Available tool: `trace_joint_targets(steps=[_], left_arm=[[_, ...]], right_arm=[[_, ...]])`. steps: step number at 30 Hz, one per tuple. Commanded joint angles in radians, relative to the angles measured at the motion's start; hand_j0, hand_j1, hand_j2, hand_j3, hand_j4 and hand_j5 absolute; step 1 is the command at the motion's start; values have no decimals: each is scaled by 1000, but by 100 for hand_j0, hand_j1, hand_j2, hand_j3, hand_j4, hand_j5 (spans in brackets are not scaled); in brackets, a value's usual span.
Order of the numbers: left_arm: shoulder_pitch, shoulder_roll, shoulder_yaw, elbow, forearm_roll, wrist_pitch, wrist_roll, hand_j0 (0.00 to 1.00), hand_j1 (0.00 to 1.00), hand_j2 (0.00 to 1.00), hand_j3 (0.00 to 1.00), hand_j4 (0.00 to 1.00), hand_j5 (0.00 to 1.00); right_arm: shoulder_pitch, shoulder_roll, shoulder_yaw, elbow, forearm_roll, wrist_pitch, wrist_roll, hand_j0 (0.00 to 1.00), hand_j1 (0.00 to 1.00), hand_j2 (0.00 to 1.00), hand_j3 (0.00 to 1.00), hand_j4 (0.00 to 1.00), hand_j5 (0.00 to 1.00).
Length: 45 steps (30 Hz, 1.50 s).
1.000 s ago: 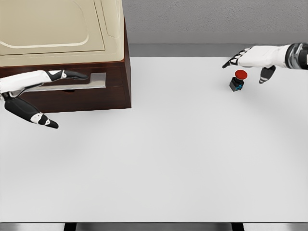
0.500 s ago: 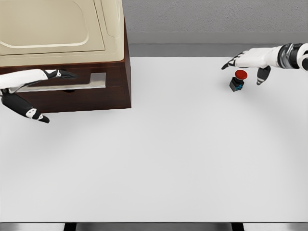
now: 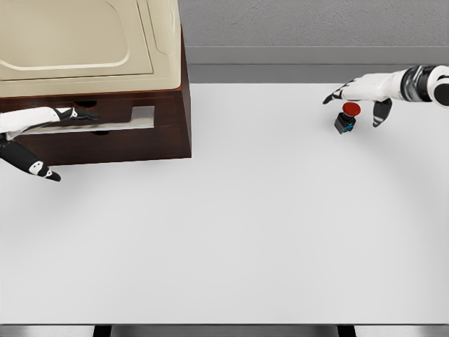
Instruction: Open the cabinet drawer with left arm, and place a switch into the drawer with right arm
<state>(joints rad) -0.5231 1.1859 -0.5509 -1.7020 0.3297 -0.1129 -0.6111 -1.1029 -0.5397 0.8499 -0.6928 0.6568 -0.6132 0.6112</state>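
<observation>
The one small black-bodied switch with a red round button point(image 3: 346, 118) sits on the white table point(image 3: 245, 225), far right of the single dark wooden cabinet point(image 3: 140, 133), ungrasped. The right hand point(image 3: 363, 95) hovers above it, fingers released. The left hand point(image 3: 38, 137), fingers spread, reaches the dark drawer point(image 3: 133, 119), which looks barely opened. Placing remains.

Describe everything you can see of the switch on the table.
The switch is a small push-button type: a round red cap on a dark, boxy base with a bluish mark on its side. It stands slightly tilted on the white table, far right and near the back edge. The right hand hovers over it with fingers spread; contact cannot be confirmed.
</observation>
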Motion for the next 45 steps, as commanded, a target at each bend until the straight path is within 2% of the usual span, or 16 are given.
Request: trace_joint_targets(steps=[1, 15, 18, 43, 45], left_arm=[[0, 7, -1, -2, 5, -2, 0, 100, 100, 100, 100, 100, 100], [31, 66, -7, -31, 20, -54, 0, 100, 100, 100, 100, 100, 100], [37, 92, -38, -31, 38, -114, 0, 100, 100, 100, 100, 100, 100], [38, 230, -144, -39, 101, -384, 0, 100, 100, 100, 100, 100, 100], [38, 236, -150, -39, 107, -392, 0, 100, 100, 100, 100, 100, 100]], right_arm=[[0, 7, -5, 12, 9, 2, 0, 100, 100, 100, 100, 100, 100], [-8, 9, -8, 13, 9, 2, 0, 100, 100, 100, 100, 100, 100], [-9, 11, -8, 32, 10, 2, 0, 100, 100, 100, 100, 100, 100], [-9, 20, -9, 35, 26, 2, 0, 100, 100, 100, 100, 100, 100], [-20, 40, -9, 73, 27, 2, 0, 100, 100, 100, 100, 100, 100]])
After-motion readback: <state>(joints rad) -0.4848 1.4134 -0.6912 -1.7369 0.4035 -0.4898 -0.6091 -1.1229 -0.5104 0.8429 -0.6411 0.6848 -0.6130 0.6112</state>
